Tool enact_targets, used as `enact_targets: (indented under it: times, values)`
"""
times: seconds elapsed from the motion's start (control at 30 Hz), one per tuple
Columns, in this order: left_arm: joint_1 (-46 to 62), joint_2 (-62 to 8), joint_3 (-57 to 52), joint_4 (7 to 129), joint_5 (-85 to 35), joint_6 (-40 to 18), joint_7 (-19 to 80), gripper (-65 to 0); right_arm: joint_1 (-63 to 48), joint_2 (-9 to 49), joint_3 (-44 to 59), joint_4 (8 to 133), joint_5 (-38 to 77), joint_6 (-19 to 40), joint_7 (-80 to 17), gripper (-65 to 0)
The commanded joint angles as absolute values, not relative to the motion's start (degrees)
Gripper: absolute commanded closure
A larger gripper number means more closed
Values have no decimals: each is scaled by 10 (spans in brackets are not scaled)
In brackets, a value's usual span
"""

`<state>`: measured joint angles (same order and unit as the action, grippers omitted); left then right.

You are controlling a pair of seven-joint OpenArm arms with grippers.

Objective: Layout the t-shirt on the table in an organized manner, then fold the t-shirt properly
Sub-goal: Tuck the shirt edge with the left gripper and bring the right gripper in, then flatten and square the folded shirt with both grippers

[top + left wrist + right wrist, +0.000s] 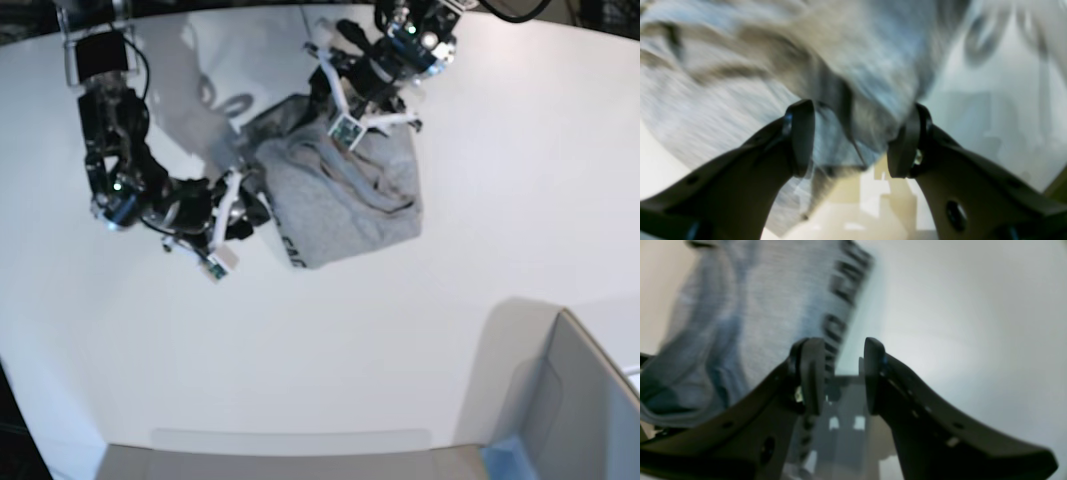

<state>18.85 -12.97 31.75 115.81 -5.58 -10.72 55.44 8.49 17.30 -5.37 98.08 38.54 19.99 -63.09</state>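
Overhead, shows light heather-grey soft cotton t-shirt point(340, 205) lying rumpled and partly bunched on the very large smooth white tabletop point(330, 350), toward the far middle, black block lettering running along its near-left edge. Puts black left gripper point(345, 128) at the shirt's far edge, on the right of the base view; puts black right gripper point(240, 205) at the shirt's left edge.

Closer up, from the left wrist, shows left gripper point(850, 140) with jaws spread partway, blurred grey cloth point(846, 66) filling the gap and reaching both pads; cannot tell whether any fold is pinched. Looks open rather than clamped.

From the right wrist, shows right gripper point(843, 373) with jaws standing partly apart, a clear gap between them with nothing in it. Places the lettered edge of the shirt point(773, 313) just beside the left-hand finger point(811, 373), perhaps brushing it; contact unclear through the blur.

Leaves a grey box-like bin point(585, 410) at the near right corner, well apart from the shirt.
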Motion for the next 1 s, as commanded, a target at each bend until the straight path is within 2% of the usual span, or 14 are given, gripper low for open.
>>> enact_targets:
  times: [0.0, 0.17, 0.23, 0.33, 0.37, 0.5, 0.7, 0.97]
  values:
    - [191, -129, 320, 1169, -56, -109, 547, -350, 109, 173, -65, 990, 390, 204, -615, -192]
    - [194, -129, 318, 1169, -56, -109, 547, -349, 144, 130, -108, 938, 386, 204, -614, -180]
    - [196, -129, 318, 1169, -56, -109, 547, -348, 160, 113, -108, 896, 386, 204, -614, -127]
    - [196, -129, 318, 1169, -56, -109, 547, -347, 181, 96, -108, 829, 386, 204, -613, -14]
    - [196, -129, 318, 1169, -56, -109, 547, -347, 188, 93, -108, 807, 385, 204, -612, 0]
    - [196, -129, 318, 1169, -56, -109, 547, -348, 199, 93, -112, 740, 385, 204, -576, 0]
    - [211, -153, 303, 1169, -55, -109, 547, -349, 211, 94, -167, 723, 358, 200, -565, -3]
    - [230, -154, 144, 1169, -57, -109, 547, -349, 212, 68, -167, 723, 291, 198, -564, -3]
